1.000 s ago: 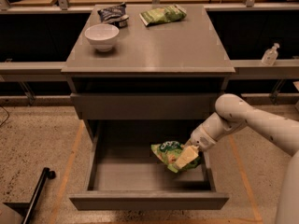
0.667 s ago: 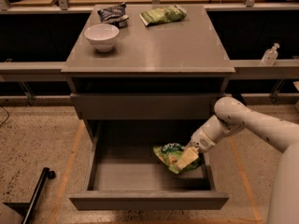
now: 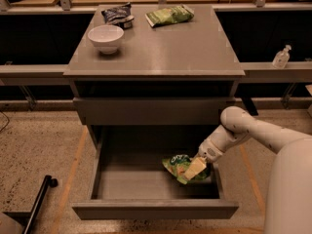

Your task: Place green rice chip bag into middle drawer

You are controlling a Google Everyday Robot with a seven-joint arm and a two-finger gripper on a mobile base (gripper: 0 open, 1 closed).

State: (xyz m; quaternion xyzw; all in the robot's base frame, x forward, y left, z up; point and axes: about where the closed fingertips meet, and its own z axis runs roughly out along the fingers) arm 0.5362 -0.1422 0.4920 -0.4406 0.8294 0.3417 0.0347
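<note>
Claw (image 3: 194, 168), pinching the green rice chip bag (image 3: 174, 164) inside the middle drawer (image 3: 156, 209) beneath the front-right corner of the table (image 3: 185, 52), could drag it out if withdrawn unreleased.

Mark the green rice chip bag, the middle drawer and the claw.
green rice chip bag (image 3: 174, 165): camera view, its green left part.
middle drawer (image 3: 131, 182): camera view, bare grey floor.
claw (image 3: 195, 168): camera view, tip, at the bag, drawer's right end.
</note>
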